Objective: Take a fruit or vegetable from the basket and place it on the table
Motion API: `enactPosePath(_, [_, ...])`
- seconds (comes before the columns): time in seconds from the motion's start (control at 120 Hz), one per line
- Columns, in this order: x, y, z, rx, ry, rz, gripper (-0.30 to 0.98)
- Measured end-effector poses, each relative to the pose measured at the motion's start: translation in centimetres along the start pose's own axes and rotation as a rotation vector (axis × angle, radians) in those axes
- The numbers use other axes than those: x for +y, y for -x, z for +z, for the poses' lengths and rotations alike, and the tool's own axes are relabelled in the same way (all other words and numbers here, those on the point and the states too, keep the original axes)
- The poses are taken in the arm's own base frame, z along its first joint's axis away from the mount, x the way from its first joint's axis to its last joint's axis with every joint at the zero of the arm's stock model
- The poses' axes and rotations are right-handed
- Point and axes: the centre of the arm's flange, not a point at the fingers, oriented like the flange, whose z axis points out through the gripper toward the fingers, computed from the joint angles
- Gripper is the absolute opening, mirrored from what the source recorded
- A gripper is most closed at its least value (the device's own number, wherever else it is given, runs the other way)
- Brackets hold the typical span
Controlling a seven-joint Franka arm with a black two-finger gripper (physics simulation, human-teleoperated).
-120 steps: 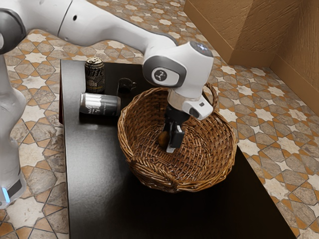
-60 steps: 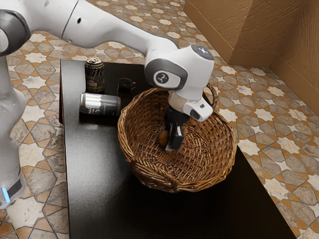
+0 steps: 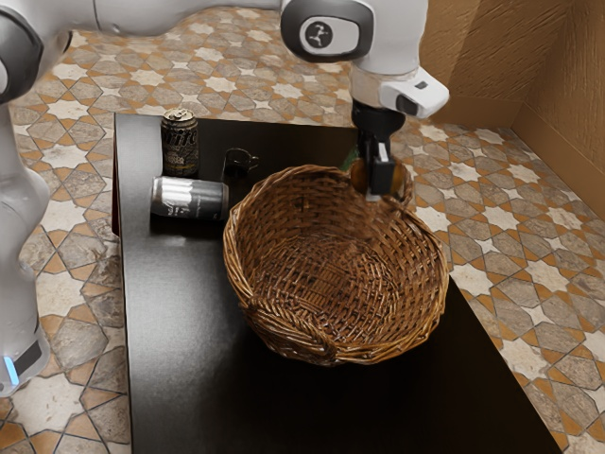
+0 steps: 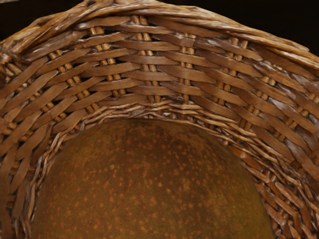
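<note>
- While the arm point(image 3: 331, 26) reaches in from the exterior view's upper left, its end effector point(image 3: 377, 180) points down at the basket's far side, clamped on a round, brown fruit point(image 4: 149, 179).
- In the exterior view the near finger point(image 3: 381, 177) crosses in front of the fruit, which shows to either side of it; the other finger is hidden.
- The fruit is up near the far rim of the wicker basket point(image 3: 244, 265), well above its woven bottom; I cannot tell how far it is from the rim.
- The wrist view shows its speckled skin, orange dots on brown, with the basket's weave around it.
- The basket sits upright on the black tabletop point(image 3: 180, 331).
- Toward the exterior view's left of the basket, one can point(image 3: 180, 147) stands upright and another can point(image 3: 190, 199) lies on its side, near the basket.
- Near both cans is a small dark cup-like object point(image 3: 240, 162).
</note>
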Motion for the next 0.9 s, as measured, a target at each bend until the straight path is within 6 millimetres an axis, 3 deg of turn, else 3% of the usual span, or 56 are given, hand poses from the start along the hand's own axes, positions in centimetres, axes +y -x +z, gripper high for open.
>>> enactPosePath(0.175, [-1.0, 1.0, -3.8, 0.007, -0.011, 0.038, 0.27])
enactPosePath(0.217, [-3.0, 1.1, -4.9, 0.014, -0.014, 0.020, 0.27])
enactPosePath(0.3, [-9.1, 1.3, -5.9, 0.010, -0.026, -0.052, 0.28])
enactPosePath(0.35, [-11.7, 1.6, -6.0, 0.003, -0.032, -0.076, 0.28])
enactPosePath(0.45, [-14.6, 2.1, -6.0, -0.013, -0.036, -0.082, 0.28])
enactPosePath(0.608, [-20.9, 3.5, -5.7, -0.034, -0.048, -0.125, 0.29])
enactPosePath(0.9, [-25.6, 4.8, -5.3, -0.052, -0.056, -0.102, 0.28])
